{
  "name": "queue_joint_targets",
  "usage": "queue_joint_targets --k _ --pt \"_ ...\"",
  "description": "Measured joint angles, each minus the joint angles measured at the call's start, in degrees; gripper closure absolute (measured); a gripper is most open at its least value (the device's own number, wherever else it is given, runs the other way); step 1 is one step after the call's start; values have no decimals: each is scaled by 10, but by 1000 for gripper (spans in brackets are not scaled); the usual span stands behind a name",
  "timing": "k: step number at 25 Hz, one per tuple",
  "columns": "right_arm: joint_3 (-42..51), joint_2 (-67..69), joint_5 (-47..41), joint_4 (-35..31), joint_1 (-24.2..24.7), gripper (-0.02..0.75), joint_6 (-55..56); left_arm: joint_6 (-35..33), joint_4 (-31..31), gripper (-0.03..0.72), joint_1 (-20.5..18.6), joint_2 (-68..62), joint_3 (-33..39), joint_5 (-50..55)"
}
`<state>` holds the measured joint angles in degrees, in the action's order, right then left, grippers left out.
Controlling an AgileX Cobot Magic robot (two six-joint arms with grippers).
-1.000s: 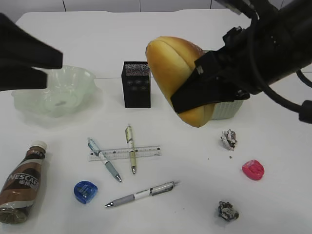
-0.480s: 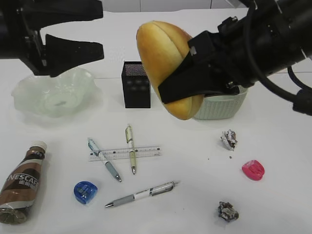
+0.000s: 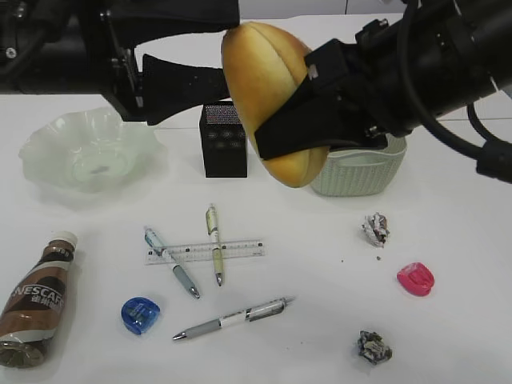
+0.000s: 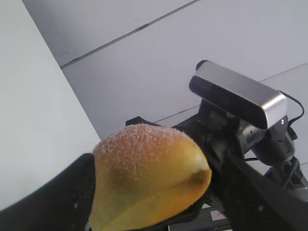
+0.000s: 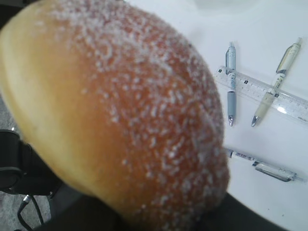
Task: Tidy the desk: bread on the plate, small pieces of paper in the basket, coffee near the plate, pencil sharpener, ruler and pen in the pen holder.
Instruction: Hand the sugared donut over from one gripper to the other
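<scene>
Exterior view: your right gripper [image 3: 292, 136] is clamped on the sugar-dusted, oval bread [image 3: 268, 88]; the left gripper [image 3: 210, 48], jaws apart, flanks it. Below left lies the NESCAFÉ-labelled bottle [image 3: 40, 298].

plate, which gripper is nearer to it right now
Left. The left gripper hangs up and right of the plate; the right gripper, holding the bread, is farther right.

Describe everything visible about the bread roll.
The bread roll is an oval, golden-brown bun with a lengthwise crease and a fine sugar-like dusting on its crust. It is held in the air, tilted on end, clamped in the right end effector. The open left end effector has one finger above it and one beside it. It hangs above the table, in front of the black pen holder.
</scene>
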<state>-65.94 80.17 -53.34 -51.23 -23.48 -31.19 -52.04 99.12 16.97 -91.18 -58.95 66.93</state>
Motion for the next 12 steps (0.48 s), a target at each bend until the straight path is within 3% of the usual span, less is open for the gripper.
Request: queue_joint_targets --k 12 --pt "0 0 -1 2 0 545 -1 -3 6 96 35 -28 -32 -17"
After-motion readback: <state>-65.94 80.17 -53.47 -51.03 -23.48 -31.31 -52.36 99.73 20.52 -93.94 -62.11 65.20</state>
